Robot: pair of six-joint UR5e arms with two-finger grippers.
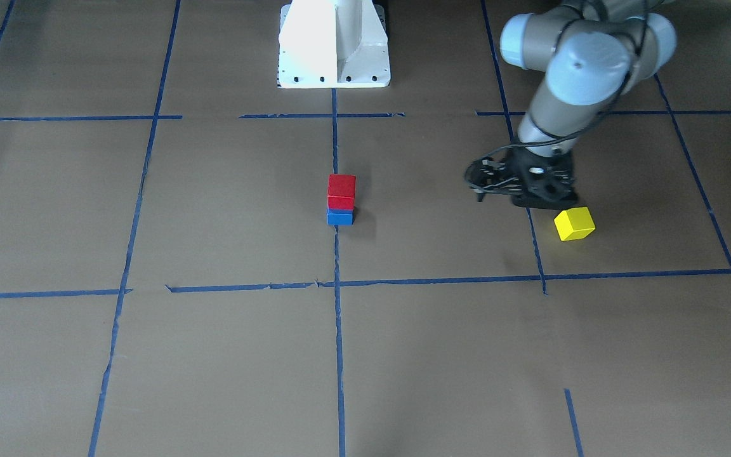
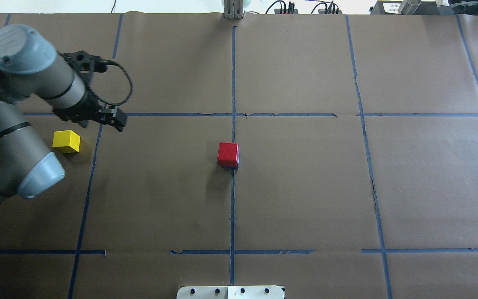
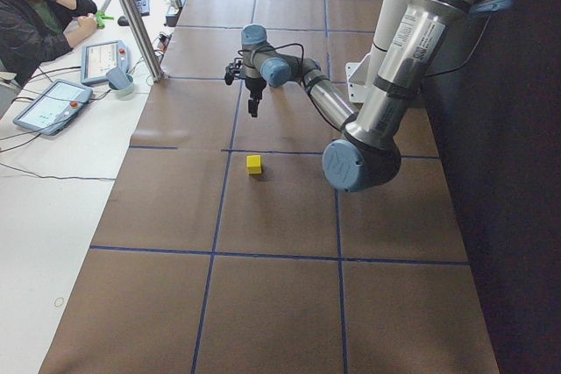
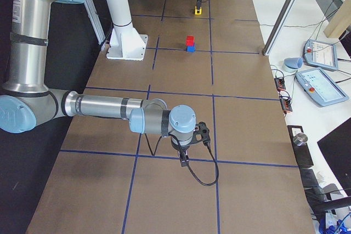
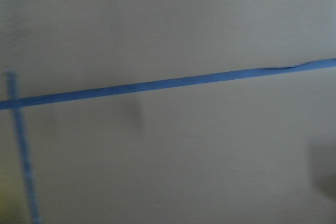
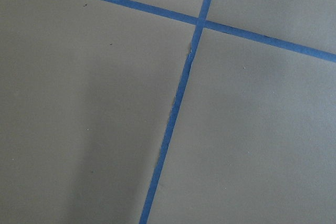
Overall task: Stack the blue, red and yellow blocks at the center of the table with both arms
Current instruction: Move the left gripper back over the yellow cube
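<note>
A red block sits on a blue block at the table's center, and the stack also shows in the overhead view. A yellow block lies alone on the robot's left side. My left gripper hovers above the table just beyond the yellow block, toward the center. It looks open and empty. My right gripper shows only in the exterior right view, well above the table at the robot's right end. I cannot tell whether it is open or shut.
The white robot pedestal stands at the table's robot-side edge. Blue tape lines mark a grid on the brown paper. An operator sits at a side bench with tablets beyond the far edge.
</note>
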